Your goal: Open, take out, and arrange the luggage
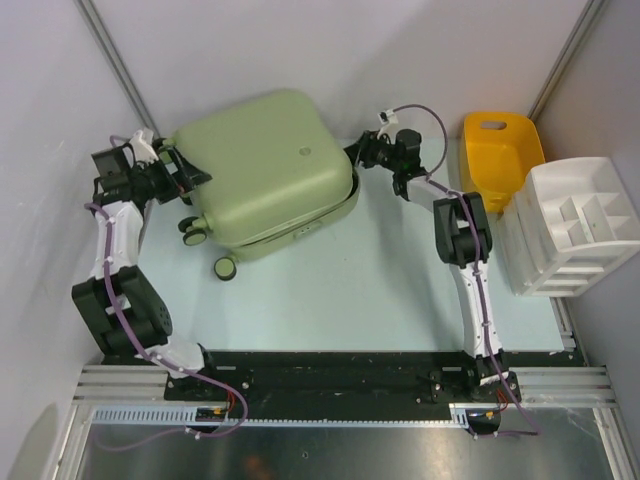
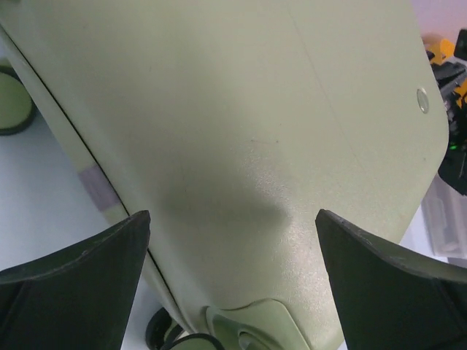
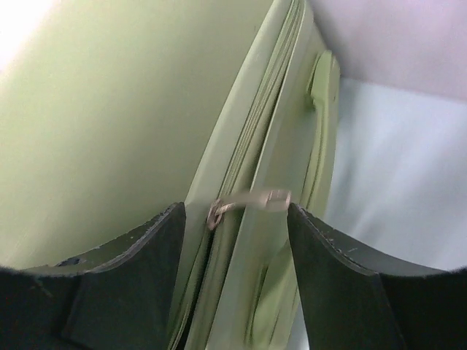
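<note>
The pale sage-green luggage (image 1: pixel 265 160) lies flat at the back of the table with its shell closed and its round logo facing up. My left gripper (image 1: pixel 188 174) is at its left end beside the wheels, open wide. In the left wrist view the shell (image 2: pixel 255 109) fills the space ahead of the left gripper (image 2: pixel 233 214). My right gripper (image 1: pixel 353 153) is at the luggage's right corner. In the right wrist view it (image 3: pixel 235 206) straddles the zipper seam, open, and the metal zipper pull (image 3: pixel 252 200) lies across the gap, its end near the right finger.
A yellow plastic tub (image 1: pixel 500 160) and a white divided organizer tray (image 1: pixel 580 225) stand at the right edge. The luggage's wheels (image 1: pixel 226 268) stick out toward the front left. Grey walls close in the back and sides. A side handle (image 3: pixel 321 80) runs along the luggage's lower half.
</note>
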Available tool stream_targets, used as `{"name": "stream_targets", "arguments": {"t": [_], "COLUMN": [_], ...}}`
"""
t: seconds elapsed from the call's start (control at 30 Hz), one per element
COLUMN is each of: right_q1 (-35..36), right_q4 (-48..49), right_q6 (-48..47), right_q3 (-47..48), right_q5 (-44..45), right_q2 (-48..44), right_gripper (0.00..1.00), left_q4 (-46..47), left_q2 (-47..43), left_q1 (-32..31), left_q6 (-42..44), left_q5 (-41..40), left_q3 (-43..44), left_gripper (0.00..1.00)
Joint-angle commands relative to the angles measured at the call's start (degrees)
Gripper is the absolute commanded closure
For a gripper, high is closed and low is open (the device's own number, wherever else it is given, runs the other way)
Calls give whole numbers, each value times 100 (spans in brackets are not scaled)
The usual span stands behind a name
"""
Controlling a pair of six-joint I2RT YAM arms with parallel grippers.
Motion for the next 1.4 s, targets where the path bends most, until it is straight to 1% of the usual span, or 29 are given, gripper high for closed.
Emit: {"name": "stream_targets", "arguments": {"t": [0.0,0.07,0.1,0.13,0.2,0.23,0.27,0.3,0.33,0.4,0.43,0.47,0.53,0.67,0.7,0.77,0.8,0.83,0.87,0.93,0.97,1.03,1.07,1.13,1.17,1.2,1.27,1.33,1.37], "right_q1": [622,692,745,772,842,851,851,877,877,895,904,904,947,1184,1237,1482,1571,1667,1834,2019,2203,2379,2476,2617,2618,2618,2626,2618,2609], "right_q4": [279,499,570,596,466,247,202,236,358,482,665,745,694,387,90,-237,-526,-668,-713,-634,-599,-555,-555,-502,-519,-615,-870,-1379,-1581], "right_q6": [188,153,152,161,109,108,178,240,292,459,547,644,706,285,-55,-382,-549,-864,-937,-1060,-1104,-1271,-1437,-1570,-1701,-1824,-2262,-2553,-2694], "right_q3": [-1760,-2306,-2848,-3080,-3624,-3819,-4003,-4205,-4703,-5215,-5688,-5936,-6524,-7351,-7476,-7739,-7793,-7845,-8003,-8118,-8171,-8233,-8250,-8250,-8250,-8250,-8233,-8172,-8162], "right_q5": [-1608,-1750,-1811,-1838,-1952,-1970,-1979,-2057,-2084,-2093,-2110,-2163,-2181,-2129,-2102,-2023,-1988,-1909,-1691,-1479,-1199,-952,-663,-486,-450,-432,-362,-196,-108], "right_q2": [-908,-1366,-1506,-1769,-1947,-2130,-2228,-2359,-2482,-2939,-3071,-3359,-3694,-4740,-5186,-5566,-5873,-6041,-6174,-6490,-6570,-6771,-6799,-6869,-6921,-6974,-7334,-7685,-8096], "right_gripper": [36,38,38,42,47,55,59,63,70,79,85,89,90,87,84,82,78,77,75,65,62,55,53,49,47,43,42,41,40], "left_q4": [325,317,317,317,317,317,317,317,308,308,317,299,290,229,185,106,53,-25,-139,-219,-263,-351,-464,-614,-624,-641,-668,-712,-738], "left_q2": [91,153,205,249,328,320,311,285,233,162,136,135,258,556,601,697,724,724,724,698,672,540,479,189,84,-48,-364,-741,-883], "left_q1": [58,50,50,50,50,32,23,-11,-73,-196,-344,-441,-748,-1320,-1426,-1716,-1891,-1980,-2041,-2077,-2077,-2069,-2077,-2069,-2025,-1877,-1657,-1305,-1217], "left_q6": [-283,-239,-230,-195,-142,-72,-11,42,156,358,411,464,570,789,920,1035,1184,1255,1256,1475,1484,1545,1659,1739,1704,1643,1424,1309,1300], "left_q5": [326,484,537,659,861,906,924,968,994,968,977,968,916,933,916,898,880,854,767,731,679,556,425,257,256,291,379,572,616], "left_q3": [-114,-149,-158,-176,-228,-281,-395,-465,-527,-720,-773,-835,-844,-678,-634,-528,-484,-440,-353,-204,-133,112,192,429,465,509,588,502,422], "left_gripper": [0,0,0,0,0,0,1,1,2,4,5,6,11,20,24,26,27,28,28,28,28,24,20,14,9,8,4,3,4]}}
